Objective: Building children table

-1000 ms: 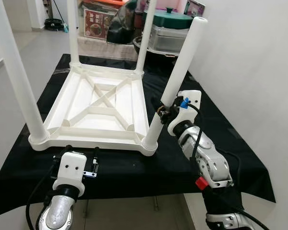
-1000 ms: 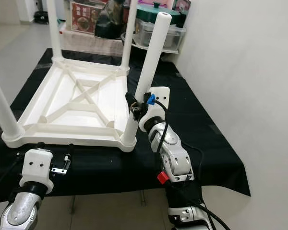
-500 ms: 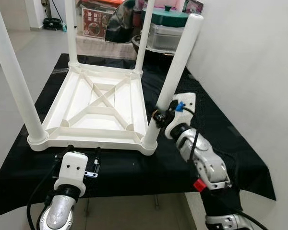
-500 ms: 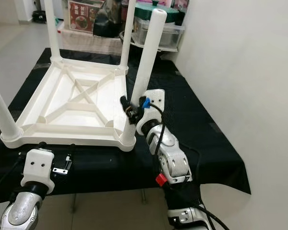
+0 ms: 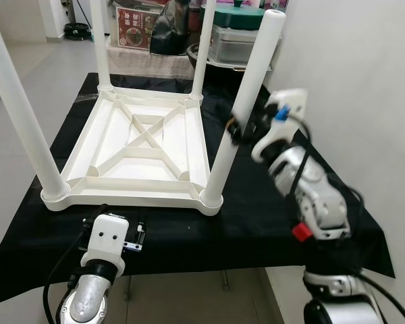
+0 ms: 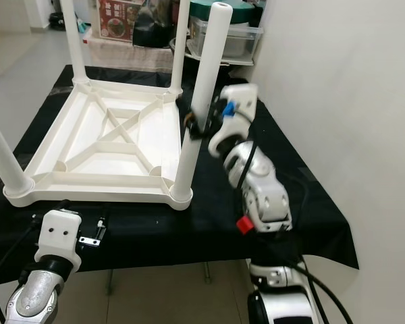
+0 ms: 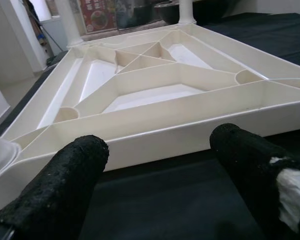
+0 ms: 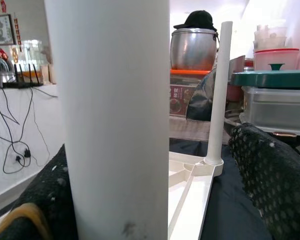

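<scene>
The near-right table leg (image 5: 241, 115) is loosely straddled by the right gripper (image 5: 237, 128), its fingers spread; the inverted white tabletop (image 5: 138, 152) should be steadied. The leg is best pressed straight down into its corner socket (image 5: 211, 199), while the left gripper (image 5: 115, 228) hangs open before the tabletop's near edge

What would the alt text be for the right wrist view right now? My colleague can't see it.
A thick white table leg stands upright between the right gripper's two black fingers, which are spread either side of it. Behind it are the upturned white tabletop, another thin-looking leg, and pots and containers.
</scene>
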### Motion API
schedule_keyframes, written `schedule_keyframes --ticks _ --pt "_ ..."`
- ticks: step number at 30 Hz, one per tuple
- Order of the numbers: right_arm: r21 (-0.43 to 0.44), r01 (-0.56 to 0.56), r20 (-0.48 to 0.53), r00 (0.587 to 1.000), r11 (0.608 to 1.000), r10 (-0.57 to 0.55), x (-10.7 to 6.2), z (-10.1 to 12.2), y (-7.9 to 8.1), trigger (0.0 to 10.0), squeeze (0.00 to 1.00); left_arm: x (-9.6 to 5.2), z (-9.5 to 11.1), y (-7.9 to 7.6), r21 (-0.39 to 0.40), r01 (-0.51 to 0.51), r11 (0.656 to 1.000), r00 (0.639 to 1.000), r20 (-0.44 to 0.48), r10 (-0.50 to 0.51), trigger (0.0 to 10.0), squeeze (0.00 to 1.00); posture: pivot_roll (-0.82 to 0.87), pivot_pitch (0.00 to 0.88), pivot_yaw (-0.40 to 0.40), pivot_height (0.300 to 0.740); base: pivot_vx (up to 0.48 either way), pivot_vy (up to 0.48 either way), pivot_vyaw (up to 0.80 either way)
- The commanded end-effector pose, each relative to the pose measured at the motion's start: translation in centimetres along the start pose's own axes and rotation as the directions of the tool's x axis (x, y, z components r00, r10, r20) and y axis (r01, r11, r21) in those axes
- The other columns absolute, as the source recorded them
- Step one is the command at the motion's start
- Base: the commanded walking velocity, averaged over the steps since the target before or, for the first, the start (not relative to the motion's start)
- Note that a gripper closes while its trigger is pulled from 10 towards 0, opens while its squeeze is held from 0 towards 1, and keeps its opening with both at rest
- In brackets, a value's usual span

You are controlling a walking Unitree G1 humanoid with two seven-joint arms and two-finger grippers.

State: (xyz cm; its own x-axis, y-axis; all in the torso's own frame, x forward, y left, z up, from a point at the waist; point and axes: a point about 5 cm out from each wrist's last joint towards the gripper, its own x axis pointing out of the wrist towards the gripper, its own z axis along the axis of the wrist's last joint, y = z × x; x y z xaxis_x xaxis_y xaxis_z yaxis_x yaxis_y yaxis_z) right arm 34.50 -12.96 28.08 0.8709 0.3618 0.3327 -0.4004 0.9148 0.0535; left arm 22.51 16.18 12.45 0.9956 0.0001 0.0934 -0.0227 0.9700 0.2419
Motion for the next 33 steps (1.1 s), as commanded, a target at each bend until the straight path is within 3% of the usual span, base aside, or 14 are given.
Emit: schedule_keyframes --ticks 1,2,3,4,9,13,20,24,33 --pt "0.003 0.022 -0.005 1.0 1.0 -0.021 0.1 0.7 -1.1 10.0 1.0 0.0 -0.4 -0.3 -0.003 0.009 1.0 1.0 -0.009 -0.009 10.0 0.0 0.08 0.0 -0.137 0.74 0.0 0.0 0.0" --pt "0.003 0.022 -0.005 1.0 1.0 -0.021 0.1 0.7 -1.1 10.0 1.0 0.0 -0.4 -0.3 -0.003 0.009 1.0 1.0 -0.009 -0.009 10.0 0.0 0.08 0.0 -0.137 0.74 0.0 0.0 0.0" --pt "0.002 0.024 0.001 1.0 1.0 -0.024 0.3 1.2 -1.3 10.0 0.25 0.0 -0.4 -0.3 -0.003 0.009 1.0 1.0 -0.009 -0.009 10.0 0.0 0.08 0.0 -0.135 0.74 0.0 0.0 0.0" --pt "0.006 0.025 0.008 1.0 1.0 -0.025 0.5 1.8 -1.5 10.0 0.0 0.0 -0.4 -0.3 -0.003 0.009 1.0 1.0 -0.009 -0.009 10.0 0.0 0.08 0.0 -0.135 0.74 0.0 0.0 0.0" --pt "0.012 0.035 0.038 0.999 0.999 -0.036 1.2 3.5 -2.3 10.0 0.0 0.0 -0.4 -0.3 -0.003 0.009 1.0 1.0 -0.01 -0.009 10.0 0.0 0.08 0.0 -0.136 0.74 0.0 0.0 0.0" --pt "-0.008 0.051 0.086 0.995 0.999 -0.051 2.0 6.4 -3.6 10.0 0.0 0.0 -0.4 -0.3 -0.001 0.008 1.0 1.0 -0.01 -0.008 10.0 0.0 0.08 0.0 -0.137 0.74 0.0 0.0 0.0" --pt "-0.016 0.039 0.102 0.994 0.999 -0.038 2.2 7.5 -3.7 10.0 0.0 0.0 -0.4 -0.2 0.0 0.007 1.0 1.0 -0.01 -0.007 10.0 0.0 0.08 0.0 -0.136 0.74 0.0 0.0 0.0" --pt "-0.032 0.021 0.011 1.0 0.999 -0.021 2.3 7.8 -4.0 10.0 0.0 0.1 -0.4 -0.2 0.003 0.012 1.0 1.0 -0.01 -0.012 10.0 0.0 0.08 0.0 -0.13 0.74 0.0 0.0 0.0" --pt "-0.025 0.024 -0.014 1.0 0.999 -0.024 2.4 8.8 -4.8 10.0 0.0 0.2 -0.4 -0.3 -0.001 0.014 1.0 1.0 -0.011 -0.014 10.0 0.0 0.07 0.0 -0.131 0.74 0.0 0.0 0.0"
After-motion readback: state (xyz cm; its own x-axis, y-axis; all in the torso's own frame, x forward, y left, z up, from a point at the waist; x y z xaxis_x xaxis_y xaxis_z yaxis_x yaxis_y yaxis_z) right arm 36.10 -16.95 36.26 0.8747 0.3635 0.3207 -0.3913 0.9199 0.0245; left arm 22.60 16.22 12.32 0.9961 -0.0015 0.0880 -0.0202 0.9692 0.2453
